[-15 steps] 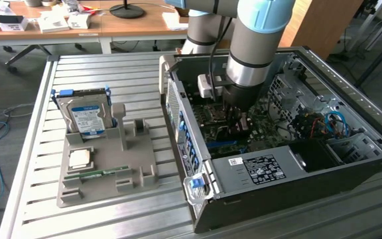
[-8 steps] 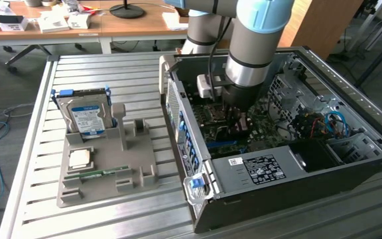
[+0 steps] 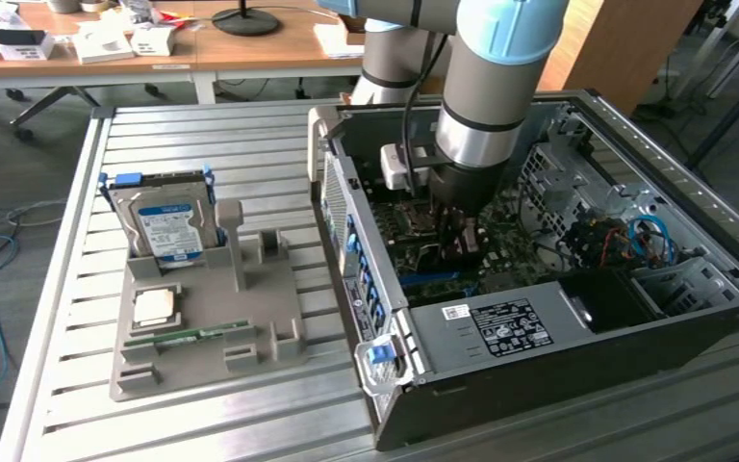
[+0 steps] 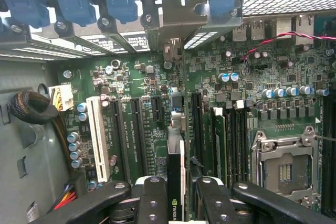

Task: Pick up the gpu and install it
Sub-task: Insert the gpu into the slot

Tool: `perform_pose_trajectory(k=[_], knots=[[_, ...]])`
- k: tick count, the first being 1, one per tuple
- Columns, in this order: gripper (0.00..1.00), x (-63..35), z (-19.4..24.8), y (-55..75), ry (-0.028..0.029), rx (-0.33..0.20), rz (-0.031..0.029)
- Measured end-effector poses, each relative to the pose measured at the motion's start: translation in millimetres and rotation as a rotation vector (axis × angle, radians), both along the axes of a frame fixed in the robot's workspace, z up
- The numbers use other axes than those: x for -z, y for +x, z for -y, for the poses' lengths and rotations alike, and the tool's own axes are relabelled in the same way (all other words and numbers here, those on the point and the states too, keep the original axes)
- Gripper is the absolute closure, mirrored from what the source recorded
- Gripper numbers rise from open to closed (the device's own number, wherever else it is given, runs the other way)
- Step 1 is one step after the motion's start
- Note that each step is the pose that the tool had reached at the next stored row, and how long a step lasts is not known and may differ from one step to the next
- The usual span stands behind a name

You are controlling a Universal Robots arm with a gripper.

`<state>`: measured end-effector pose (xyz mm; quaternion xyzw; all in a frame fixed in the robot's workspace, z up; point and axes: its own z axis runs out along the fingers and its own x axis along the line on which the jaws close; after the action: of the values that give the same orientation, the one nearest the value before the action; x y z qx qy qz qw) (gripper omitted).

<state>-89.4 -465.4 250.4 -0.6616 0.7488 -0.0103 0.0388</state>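
Pincer (image 4: 180, 186) closed on the gpu (image 4: 175, 167). The black fingers (image 4: 152, 199) clamp it from both sides, and the card is held edge-on with a green logo showing on its near end. The card sits inside the open computer case (image 3: 498, 385), low over the motherboard (image 4: 152, 103), and runs in line with the long dark expansion slots. A white slot (image 4: 97, 135) lies off to one side and the bare processor socket (image 4: 283, 169) to the other. I cannot tell whether the card's lower edge is in a slot or just above one. My arm (image 3: 479, 106) comes down into the case from 12 o'clock in the exterior view. The power supply with its white label (image 3: 508, 327) lies at about 5 o'clock from the wrist. Outside the case, at 9 o'clock from it in that view, the grey holder tray (image 3: 273, 337) rests on the slatted metal surface (image 3: 100, 423). A hard drive (image 3: 165, 226) stands upright at the tray's 11 o'clock corner. A square processor chip (image 3: 157, 306) lies flat below it, and a narrow green memory stick (image 3: 196, 334) stands on its long edge toward the tray's 6 o'clock edge. The upright grey posts (image 3: 231, 231) beside the drive hold nothing.
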Motion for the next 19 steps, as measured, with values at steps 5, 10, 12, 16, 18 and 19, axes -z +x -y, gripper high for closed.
perform_pose_trajectory(k=[5, 10, 12, 16, 18, 19], knots=[[0.74, 0.3, -0.1, 0.1, 0.0005, 0.000, 0.0000], [0.74, 0.3, -0.1, 0.2, 0.0006, 0.000, 0.0001], [0.74, 0.3, -0.1, 0.2, 0.0006, -0.004, 0.0002], [0.74, 0.3, -0.1, 0.2, 0.0015, -0.009, 0.0001], [0.74, 0.3, 0.0, 0.2, 0.0064, -0.009, 0.0001], [0.74, 0.3, 0.0, 0.2, 0.0113, -0.010, 0.0002]])
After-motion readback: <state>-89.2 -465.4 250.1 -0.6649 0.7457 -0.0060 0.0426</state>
